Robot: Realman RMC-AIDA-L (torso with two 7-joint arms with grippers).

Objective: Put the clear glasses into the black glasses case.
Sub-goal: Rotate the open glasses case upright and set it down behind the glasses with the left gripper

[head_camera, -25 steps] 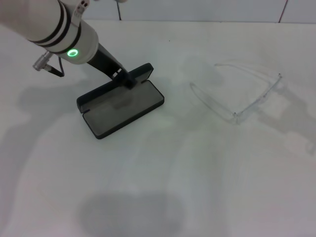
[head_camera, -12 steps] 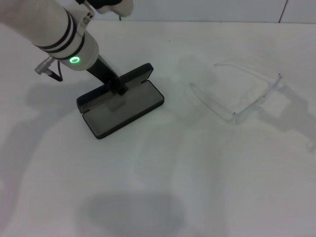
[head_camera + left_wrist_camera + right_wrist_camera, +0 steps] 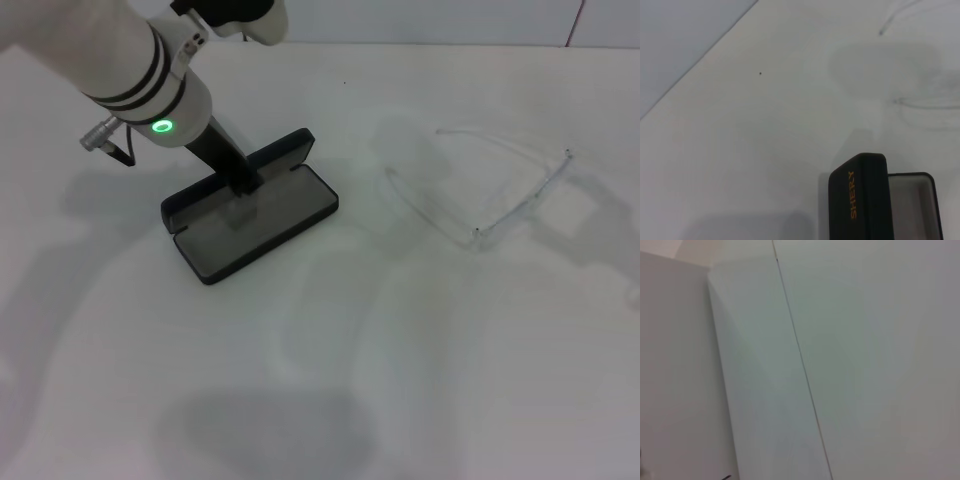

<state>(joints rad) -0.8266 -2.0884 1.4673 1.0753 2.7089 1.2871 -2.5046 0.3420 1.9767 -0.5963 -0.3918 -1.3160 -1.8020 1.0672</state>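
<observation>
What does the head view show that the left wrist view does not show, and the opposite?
Only the head view shows the whole clear glasses lying on the white table, apart from the case on its right side, and the left pincer reaching down to the open case at its hinge edge. Only the left wrist view shows the orange SHERY lettering on the raised lid. Both views show the black glasses case standing open with its grey lining; the wrist view catches only faint parts of the glasses. The right pincer is in neither view.

A white tabletop [image 3: 300,400] carries the open black glasses case [image 3: 250,215] toward its left edge and the clear glasses [image 3: 480,190] toward its right.
</observation>
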